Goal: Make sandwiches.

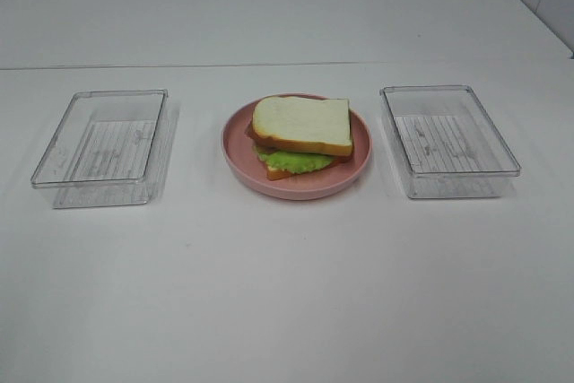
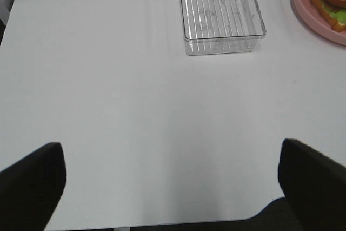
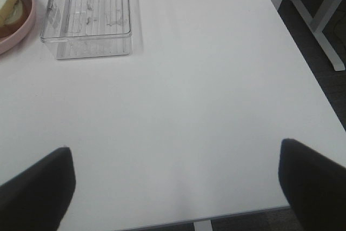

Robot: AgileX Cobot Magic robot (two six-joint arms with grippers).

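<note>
- My left tool (image 2: 167, 187) and right tool (image 3: 175, 187): jaws spread wide, nothing held, over bare tabletop (image 1: 287, 293).
- Sandwiches (image 1: 301, 135) (one stack) on pink plate (image 1: 235, 145), well ahead, between both tools, flanked by clear trays (image 1: 54, 168).

exterior high: mounted above, looks down and forward over white table (image 1: 287, 293); pink plate (image 1: 238, 154) centred, clear tray each side, mid distance.
left wrist: low at the near table edge, faces across the table; left tray (image 2: 221, 12) far, plate rim (image 2: 303, 4) at frame corner.
right wrist: same low pose on the other side; right tray (image 3: 89, 14) far, table edge and floor visible.
shared: all three catch the plate; each wrist view shares one tray with the exterior.
</note>
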